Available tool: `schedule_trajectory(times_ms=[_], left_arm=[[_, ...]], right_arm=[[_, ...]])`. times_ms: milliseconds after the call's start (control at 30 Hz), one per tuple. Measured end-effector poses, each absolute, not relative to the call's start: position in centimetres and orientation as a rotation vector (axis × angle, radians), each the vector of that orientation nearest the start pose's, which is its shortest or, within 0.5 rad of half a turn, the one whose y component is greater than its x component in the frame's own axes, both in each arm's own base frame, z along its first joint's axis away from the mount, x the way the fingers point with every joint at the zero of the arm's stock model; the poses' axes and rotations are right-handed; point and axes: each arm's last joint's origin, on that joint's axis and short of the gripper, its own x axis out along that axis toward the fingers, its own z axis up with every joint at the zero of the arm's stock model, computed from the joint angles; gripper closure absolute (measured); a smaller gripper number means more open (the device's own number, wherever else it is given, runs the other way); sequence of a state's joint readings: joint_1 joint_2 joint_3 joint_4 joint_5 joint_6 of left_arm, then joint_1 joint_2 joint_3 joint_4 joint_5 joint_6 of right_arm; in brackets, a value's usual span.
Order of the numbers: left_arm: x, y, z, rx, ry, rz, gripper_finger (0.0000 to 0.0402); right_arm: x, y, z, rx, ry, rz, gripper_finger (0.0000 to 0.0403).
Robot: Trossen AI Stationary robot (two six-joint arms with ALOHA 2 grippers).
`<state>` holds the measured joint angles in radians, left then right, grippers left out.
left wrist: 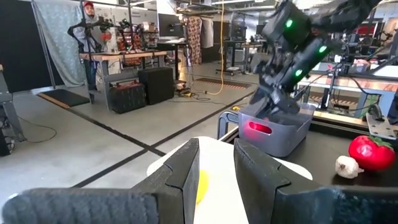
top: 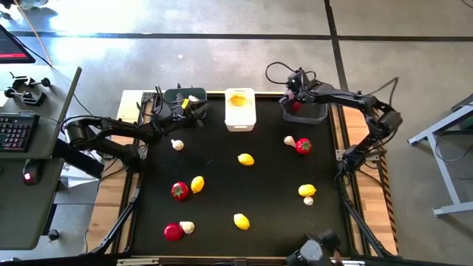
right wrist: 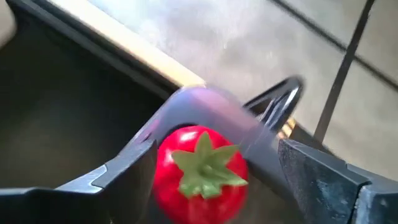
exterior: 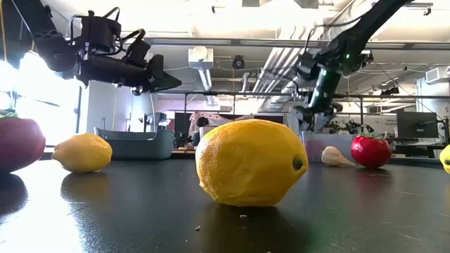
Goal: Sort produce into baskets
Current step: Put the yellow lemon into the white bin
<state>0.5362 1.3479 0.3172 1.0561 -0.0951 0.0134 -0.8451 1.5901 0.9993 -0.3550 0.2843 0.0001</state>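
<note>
My right gripper hangs open over the grey basket at the table's far right. A red tomato, green top up, lies on that basket's floor between the spread fingers. I cannot tell whether either finger touches it. The white basket at the far middle holds a yellow lemon. My left gripper points level toward the white basket from beside the dark basket at the far left. Its fingers stand a narrow gap apart with nothing between them.
Loose produce lies across the black mat: tomatoes, lemons and garlic pieces. A desk with a keyboard stands to the left.
</note>
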Motion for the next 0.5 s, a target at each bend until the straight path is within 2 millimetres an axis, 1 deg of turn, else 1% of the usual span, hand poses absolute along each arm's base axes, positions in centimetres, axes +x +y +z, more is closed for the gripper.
schedule_trajectory(times_ms=[133, 233, 367, 500], left_arm=[[20.1, 12.3, 18.4, 0.042, -0.014, 0.632, 0.0316], [20.1, 12.3, 18.4, 0.046, -0.014, 0.631, 0.0316], [20.1, 12.3, 18.4, 0.073, -0.001, 0.631, 0.0327], [20.1, 12.2, 18.4, 0.084, 0.007, 0.615, 0.0355]], right_arm=[[20.6, -22.8, 22.8, 0.222, 0.896, -1.011, 0.0089], [21.1, -21.5, 23.9, 0.212, 0.856, -0.985, 0.0114], [23.0, -19.9, 23.8, 0.173, 0.842, -0.91, 0.0172], [25.5, -18.5, 23.2, 0.128, 0.8, -0.834, 0.0247]])
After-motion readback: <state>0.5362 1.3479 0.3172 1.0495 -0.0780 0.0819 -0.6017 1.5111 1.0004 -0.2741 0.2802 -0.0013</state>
